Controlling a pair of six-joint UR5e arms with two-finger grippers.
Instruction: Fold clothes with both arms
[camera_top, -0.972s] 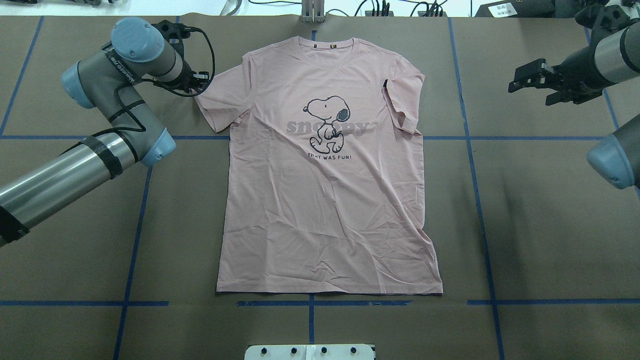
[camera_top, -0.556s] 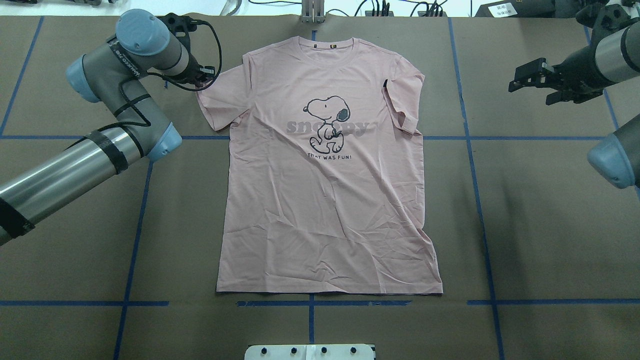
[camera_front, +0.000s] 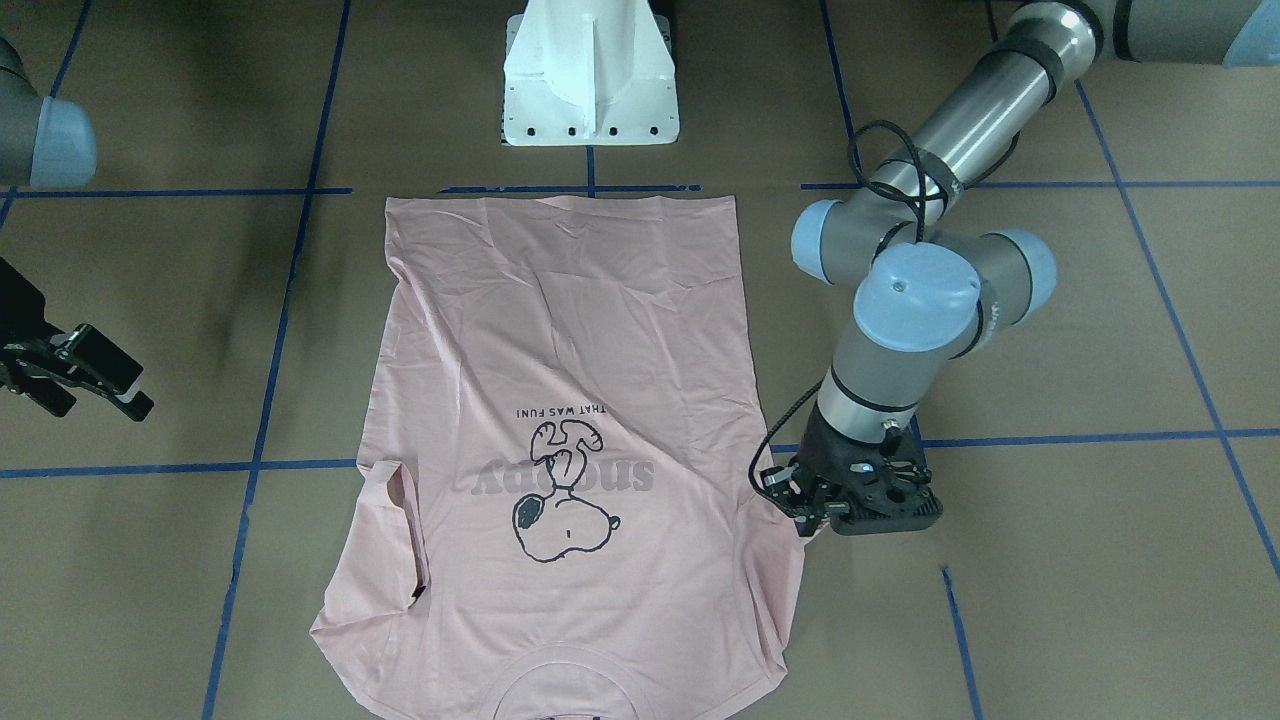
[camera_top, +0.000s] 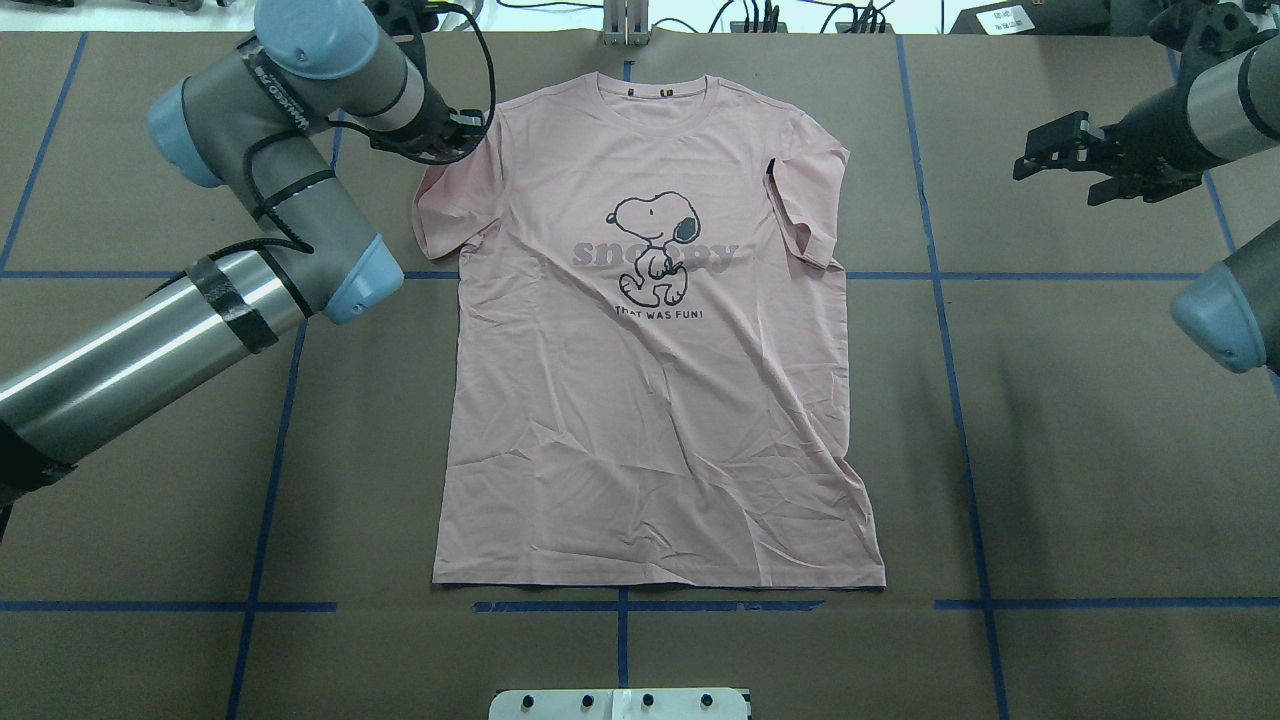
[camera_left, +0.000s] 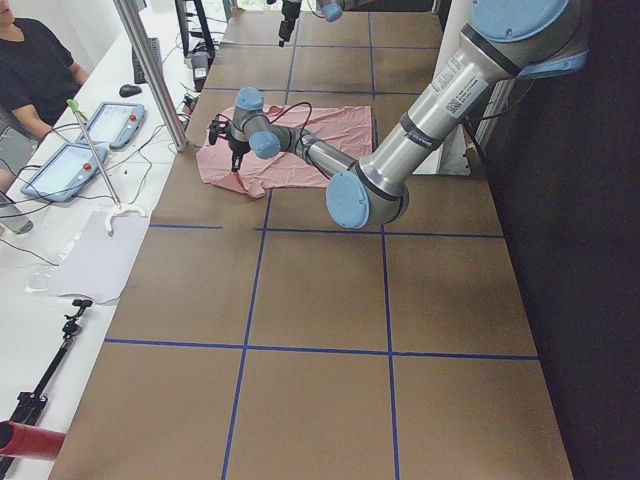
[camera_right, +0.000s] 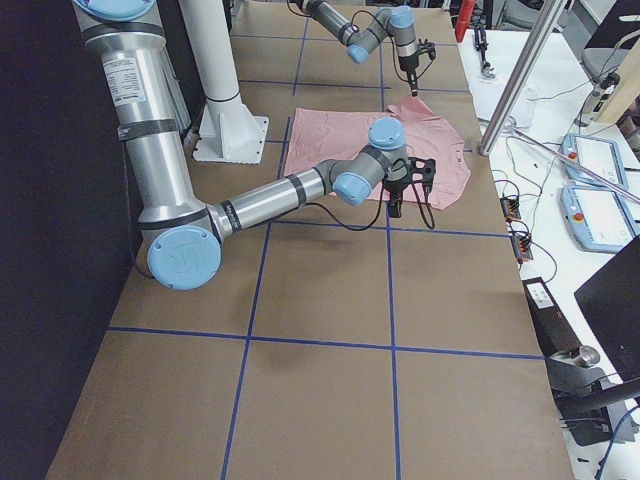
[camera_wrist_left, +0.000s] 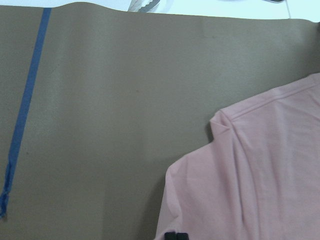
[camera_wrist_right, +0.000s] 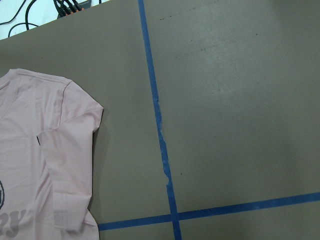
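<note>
The left gripper's (camera_front: 812, 515) jaws look pressed together on the edge of the T-shirt's (camera_front: 560, 330) sleeve. The right gripper's (camera_front: 112, 385) jaws stand apart over bare table (camera_front: 1050, 600), well clear of the cloth. In this front-facing view the shirt lies flat, print up, with its hem toward the white pedestal base (camera_front: 590, 80).

From overhead, the left-side sleeve (camera_top: 445, 205) extends outward beside the left wrist. The opposite sleeve (camera_top: 805, 215) lies lapped over the body. The bottom hem (camera_top: 660, 580) runs straight, just beside a blue tape line (camera_top: 650, 606).

The exterior left view shows the near arm reaching the shirt's collar end. The exterior right view adds little about either grip.

In the left wrist view, 2 black fingertips (camera_wrist_left: 171, 236) sit closed side by side at the pink edge. This suggests a pinch, though any cloth between them is hidden. The right wrist view shows no fingers, only the lapped sleeve and tape.

The shirt is probably thin jersey: light, limp, with no stiffness to carry a fold. It will likely drape from any held point and slide easily on the brown surface. Seamed edges are the best places to hold it, such as sleeve cuffs, shoulder seams and hem corners. Each pinch should catch both layers, and the 2 grips should move together so the fold line stays straight.
</note>
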